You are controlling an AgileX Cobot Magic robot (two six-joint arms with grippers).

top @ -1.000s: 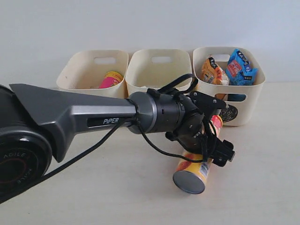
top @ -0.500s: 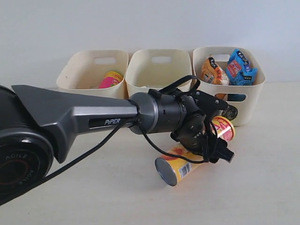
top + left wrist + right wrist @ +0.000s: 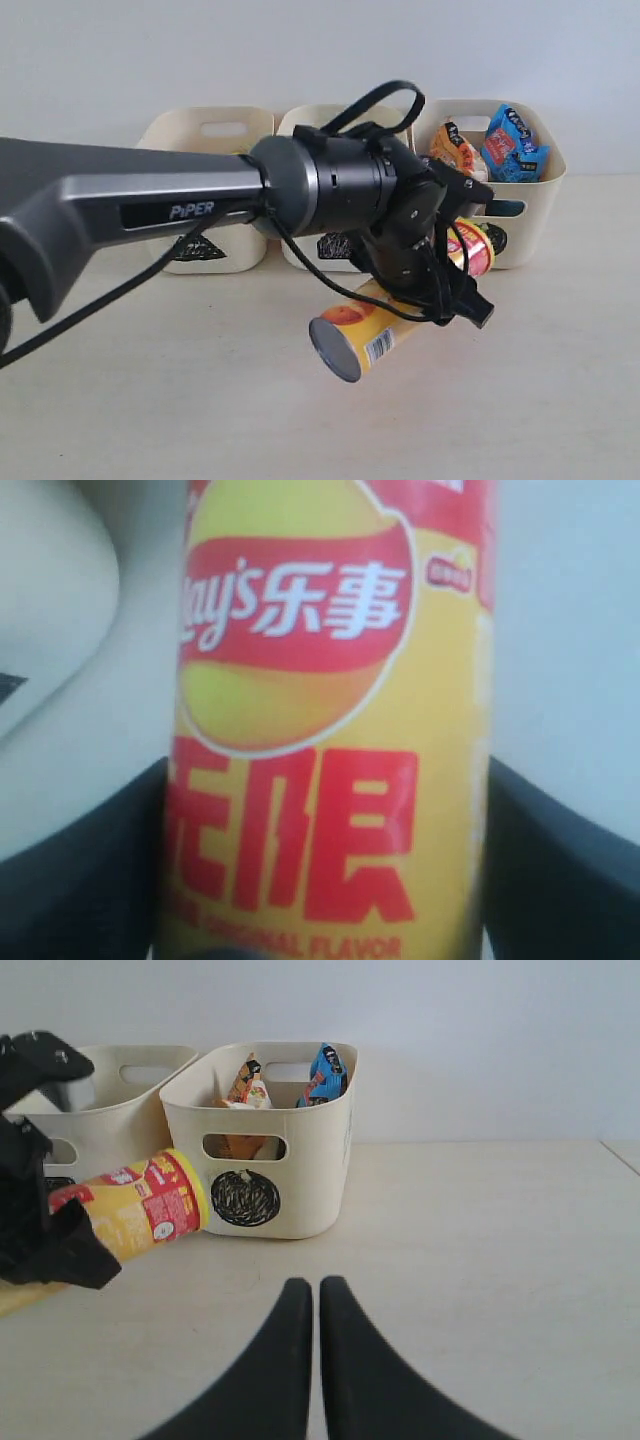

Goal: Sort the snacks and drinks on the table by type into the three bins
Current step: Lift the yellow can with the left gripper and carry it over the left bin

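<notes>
My left gripper is shut on the yellow-orange chip tube and holds it tilted above the table, its metal base toward the camera. The left wrist view is filled by the tube, with a dark finger pressed against each side. The three cream bins stand in a row at the back: left bin, middle bin, right bin. The right bin holds an orange bag and a blue bag. My right gripper is shut and empty over bare table.
The left arm's thick grey body crosses in front of the left and middle bins and hides what is in them. From the right wrist, the tube hangs just in front of the right bin.
The left gripper has closed on the chip tube, lifted it off the table and swung it round. The arm has risen. The right gripper has stayed put.
</notes>
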